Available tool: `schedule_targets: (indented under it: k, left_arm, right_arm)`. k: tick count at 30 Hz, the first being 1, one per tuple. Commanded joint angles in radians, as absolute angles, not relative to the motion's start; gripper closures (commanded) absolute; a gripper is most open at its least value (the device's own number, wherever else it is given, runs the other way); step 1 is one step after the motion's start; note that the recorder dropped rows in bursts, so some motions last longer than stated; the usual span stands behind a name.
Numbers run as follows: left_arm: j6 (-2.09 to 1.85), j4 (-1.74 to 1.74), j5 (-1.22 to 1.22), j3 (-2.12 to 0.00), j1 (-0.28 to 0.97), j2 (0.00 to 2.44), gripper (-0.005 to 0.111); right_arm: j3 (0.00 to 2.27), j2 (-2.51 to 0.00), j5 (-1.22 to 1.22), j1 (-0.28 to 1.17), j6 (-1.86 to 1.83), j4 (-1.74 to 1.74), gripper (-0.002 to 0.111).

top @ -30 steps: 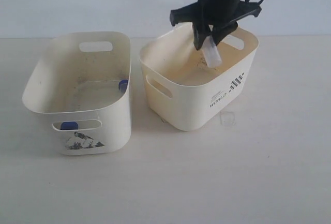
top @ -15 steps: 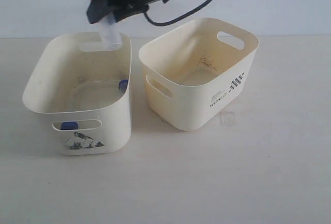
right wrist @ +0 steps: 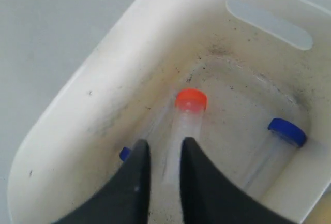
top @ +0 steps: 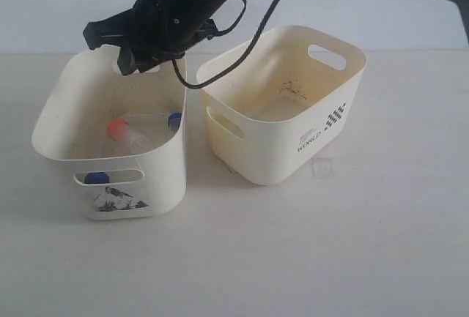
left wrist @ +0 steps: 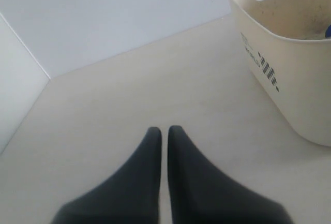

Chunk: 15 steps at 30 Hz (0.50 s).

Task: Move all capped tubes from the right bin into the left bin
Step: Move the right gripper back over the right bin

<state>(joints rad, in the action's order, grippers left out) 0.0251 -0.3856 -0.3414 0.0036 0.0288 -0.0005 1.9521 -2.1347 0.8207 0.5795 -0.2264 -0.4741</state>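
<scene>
An orange-capped tube [top: 119, 129] lies loose on the floor of the left bin [top: 66, 94], the tub with the dark sticker. Two blue caps [top: 174, 119] [top: 96, 178] also show in that bin. My right gripper [top: 139, 57] has reached across and hovers open over the bin's far rim, holding nothing. From the right wrist, the orange-capped tube [right wrist: 189, 105] lies below the open right gripper [right wrist: 164, 147], with blue caps [right wrist: 287, 131] [right wrist: 124, 153] either side. The right bin [top: 322, 123] holds no tubes that I can see. My left gripper [left wrist: 164, 131] is shut and empty above the table, beside the right bin [left wrist: 289, 74].
The two tubs stand side by side with a narrow gap between them. A small clear object [top: 321, 167] lies on the table just in front of the right bin. A black cable [top: 242, 46] hangs from the right arm over the gap.
The right gripper carried the orange-capped tube from over the right bin to over the left bin. It then opened, and the tube now lies on the bin floor.
</scene>
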Motion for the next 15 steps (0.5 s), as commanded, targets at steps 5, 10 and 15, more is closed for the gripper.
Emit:
schedule_targets:
  k: [5,10,15]
  left_arm:
    - [0.035,-0.383,-0.336,0.000,0.033,0.000,0.102]
    - [0.035,-0.383,-0.336,0.000,0.033,0.000,0.102]
    - [0.035,-0.383,-0.336,0.000,0.033,0.000,0.102]
  right_arm:
    - [1.956,-2.031,0.882,0.577,-0.143,-0.229,0.108]
    - [1.956,-1.993,1.103,0.577,-0.024,-0.021,0.108]
    - [1.956,-1.991,1.221,0.577,-0.029,0.011,0.106]
